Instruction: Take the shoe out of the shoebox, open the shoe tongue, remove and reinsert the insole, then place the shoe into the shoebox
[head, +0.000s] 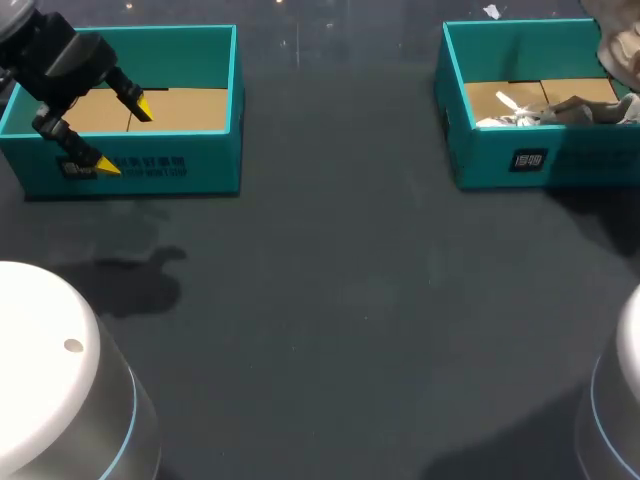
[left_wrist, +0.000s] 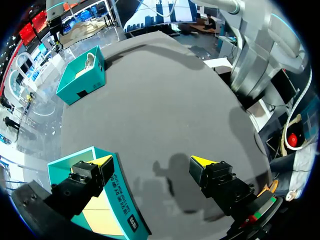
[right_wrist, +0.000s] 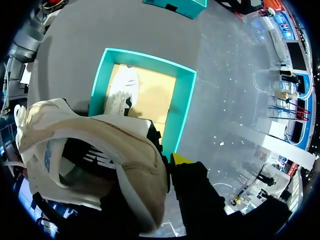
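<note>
Closest to the right wrist camera, a cream sneaker (right_wrist: 115, 145) is held by the right gripper (right_wrist: 166, 164). One yellow tip is seen pressed against the outside of the shoe's side wall. The other finger is hidden, probably inside the opening, so the jaws are judged narrow and clamped on the upper. The sneaker is carried in the air, opening towards the camera, with its dark lining exposed and a lace hanging loose.

The shoe is expected to be light. Its fabric upper is soft and will fold under a pinch, while the sole is stiffer. A hold at the heel collar or along the side wall near the sole should be the most secure. The tongue and the thin insole are likely to bend freely and would best be taken at an edge.

Below the sneaker lies a teal shoebox (right_wrist: 182, 115), with a second shoe (right_wrist: 122, 90) resting on its cardboard floor against one long wall.

Farther off, across the dark table (head: 340, 300), the left gripper (head: 124, 138) hangs over the front wall of the other teal shoebox (head: 170, 170). Its jaws are spread wide and hold nothing, one tip over the box floor and one outside the wall. No shoe is seen in what shows of that box.
</note>
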